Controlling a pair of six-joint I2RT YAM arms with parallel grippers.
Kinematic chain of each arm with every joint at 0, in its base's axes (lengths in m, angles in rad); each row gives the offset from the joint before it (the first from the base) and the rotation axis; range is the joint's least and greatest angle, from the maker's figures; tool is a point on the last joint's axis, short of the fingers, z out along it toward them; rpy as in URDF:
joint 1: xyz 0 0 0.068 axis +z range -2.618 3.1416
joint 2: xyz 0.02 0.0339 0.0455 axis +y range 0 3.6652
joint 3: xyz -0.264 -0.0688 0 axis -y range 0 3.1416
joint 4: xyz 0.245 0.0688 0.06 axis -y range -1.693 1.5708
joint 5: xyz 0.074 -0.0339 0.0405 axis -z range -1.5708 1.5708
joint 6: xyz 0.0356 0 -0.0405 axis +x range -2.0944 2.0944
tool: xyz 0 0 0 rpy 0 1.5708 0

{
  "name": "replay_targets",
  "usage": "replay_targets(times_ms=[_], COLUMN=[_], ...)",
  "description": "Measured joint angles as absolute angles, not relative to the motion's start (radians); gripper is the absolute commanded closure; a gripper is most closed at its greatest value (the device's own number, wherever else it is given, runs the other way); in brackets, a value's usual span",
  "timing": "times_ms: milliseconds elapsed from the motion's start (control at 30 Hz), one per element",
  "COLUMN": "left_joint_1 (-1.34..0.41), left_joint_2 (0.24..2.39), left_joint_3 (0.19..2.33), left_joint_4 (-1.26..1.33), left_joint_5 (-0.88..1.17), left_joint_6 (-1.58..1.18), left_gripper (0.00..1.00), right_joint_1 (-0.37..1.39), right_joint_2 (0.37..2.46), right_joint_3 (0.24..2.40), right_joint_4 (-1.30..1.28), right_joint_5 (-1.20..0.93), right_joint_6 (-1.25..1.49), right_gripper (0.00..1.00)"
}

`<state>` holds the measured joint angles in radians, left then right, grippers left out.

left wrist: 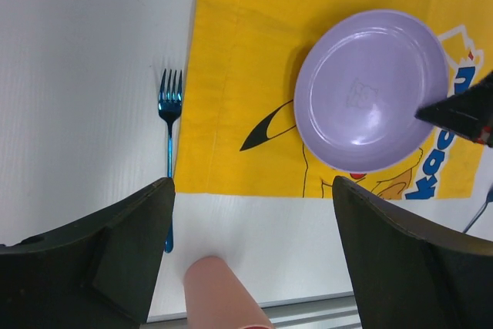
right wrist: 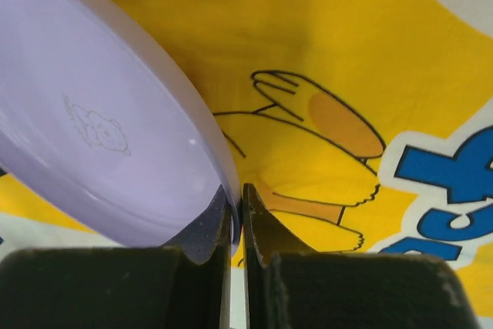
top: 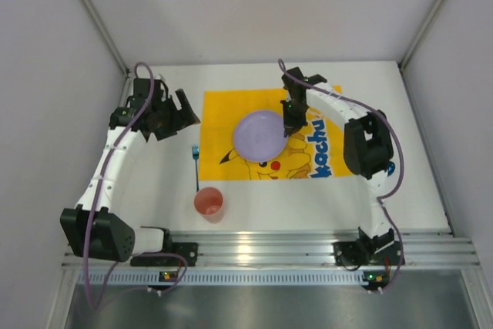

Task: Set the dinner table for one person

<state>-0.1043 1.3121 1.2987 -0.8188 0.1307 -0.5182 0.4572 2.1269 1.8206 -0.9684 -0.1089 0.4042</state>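
Note:
A lilac plate (top: 259, 134) is over the yellow Pikachu mat (top: 223, 109) on the white dinner table (top: 385, 194). My right gripper (top: 290, 122) is shut on the plate's right rim, which sits pinched between its fingers in the right wrist view (right wrist: 237, 217); the plate (right wrist: 100, 129) looks tilted there. It also shows in the left wrist view (left wrist: 370, 90). A blue fork (top: 196, 166) lies left of the mat. A pink cup (top: 209, 204) stands near the front edge. My left gripper (top: 183, 112) is open and empty above the table's left side.
Grey walls close in the table on the left, right and back. A metal rail (top: 269, 248) runs along the near edge. The right arm's cable (top: 389, 144) loops over the table's right side.

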Motion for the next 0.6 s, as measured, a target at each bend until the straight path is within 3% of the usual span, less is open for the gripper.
replay_targets(times_ms=[167,600], left_joint_1=[-0.125,-0.134], left_joint_2=[1.298,1.276], left_joint_3=[1.298,1.269], left_joint_4=[-0.839,-0.856], left_joint_5=[0.115,0.103], left_joint_6=[-0.526,-0.527], left_gripper=[0.12,0.14], right_joint_1=[0.422,0.387], right_joint_2=[2.251,2.258], right_joint_3=[1.921,1.956], right_joint_4=[-1.019,-1.064], right_joint_5=[-0.126,-0.05], right_joint_6=[0.427,0.443], right_gripper=[1.0,1.0])
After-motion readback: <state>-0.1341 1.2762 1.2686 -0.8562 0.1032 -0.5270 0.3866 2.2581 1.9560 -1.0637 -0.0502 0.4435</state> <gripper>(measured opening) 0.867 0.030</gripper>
